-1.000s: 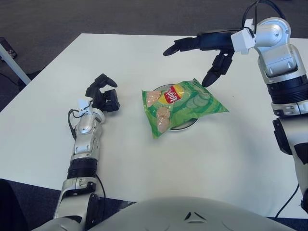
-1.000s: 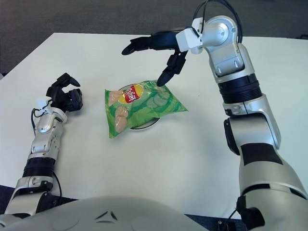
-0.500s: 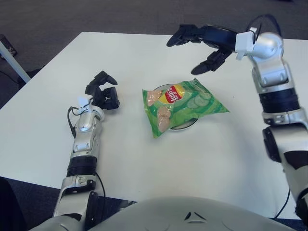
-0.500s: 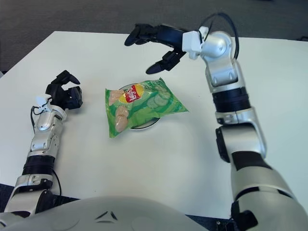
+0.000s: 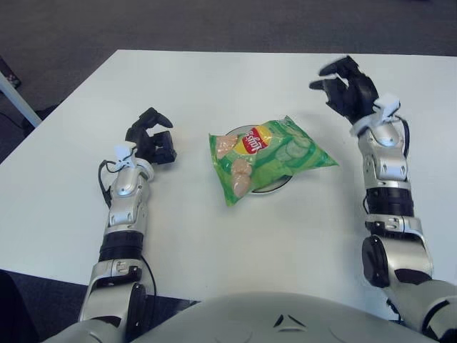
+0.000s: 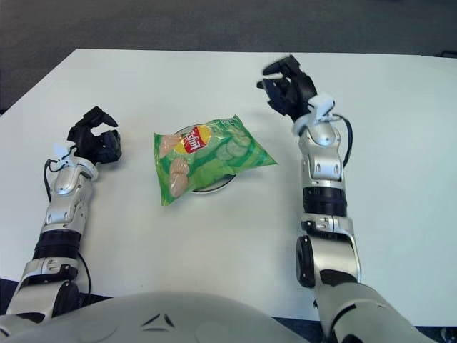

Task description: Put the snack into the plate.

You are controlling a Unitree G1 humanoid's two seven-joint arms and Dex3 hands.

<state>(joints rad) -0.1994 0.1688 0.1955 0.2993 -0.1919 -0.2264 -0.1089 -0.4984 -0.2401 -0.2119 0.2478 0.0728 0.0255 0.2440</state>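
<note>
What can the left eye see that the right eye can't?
Only the left eye view shows a pale bar at the far left. Only the right eye view shows the wide stretch of table beyond the right hand. Both show the snack bag lying on the plate, the left hand to its left.
</note>
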